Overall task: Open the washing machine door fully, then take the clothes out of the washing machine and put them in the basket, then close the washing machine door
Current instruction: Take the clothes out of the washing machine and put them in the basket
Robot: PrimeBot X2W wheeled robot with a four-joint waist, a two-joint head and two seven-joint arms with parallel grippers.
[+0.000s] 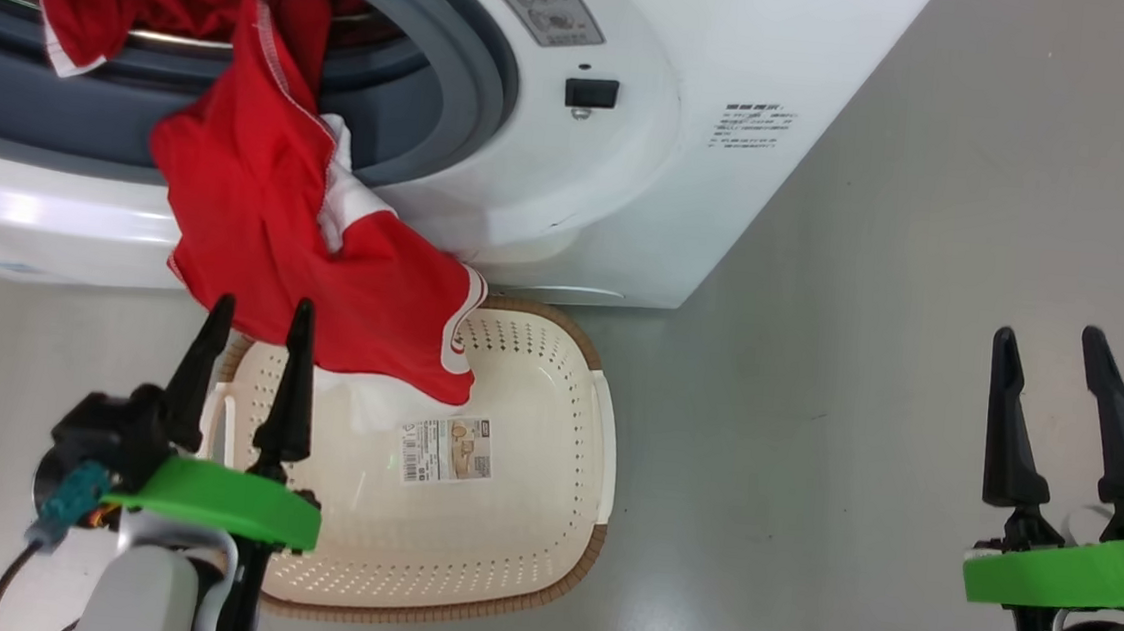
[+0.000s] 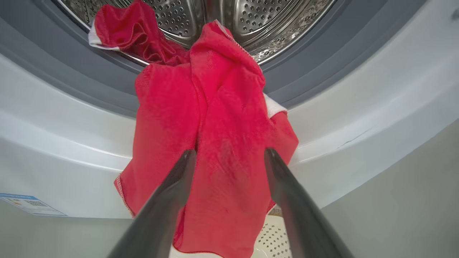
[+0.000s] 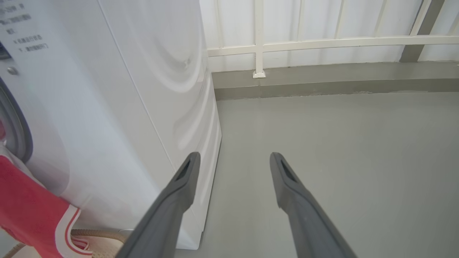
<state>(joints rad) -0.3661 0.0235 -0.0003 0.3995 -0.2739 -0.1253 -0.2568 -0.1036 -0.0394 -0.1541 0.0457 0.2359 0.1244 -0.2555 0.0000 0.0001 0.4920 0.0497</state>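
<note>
The white washing machine (image 1: 634,161) stands with its drum mouth uncovered; the round door is out of view. Red clothes (image 1: 278,223) with white trim spill from the steel drum (image 2: 272,25) over the grey rubber ring (image 1: 460,77) and hang down the front, the lower hem reaching into the cream basket (image 1: 526,513) on the floor below. My left gripper (image 1: 259,310) is open just below the hanging cloth, which drapes beyond and between its fingers in the left wrist view (image 2: 229,154) without being pinched. My right gripper (image 1: 1052,339) is open and empty over bare floor to the right.
A paper label (image 1: 446,450) lies inside the basket. Grey floor (image 1: 868,380) stretches right of the machine. In the right wrist view the machine's side panel (image 3: 143,107) is close on the left, and a white railing (image 3: 322,43) on a low kerb runs behind.
</note>
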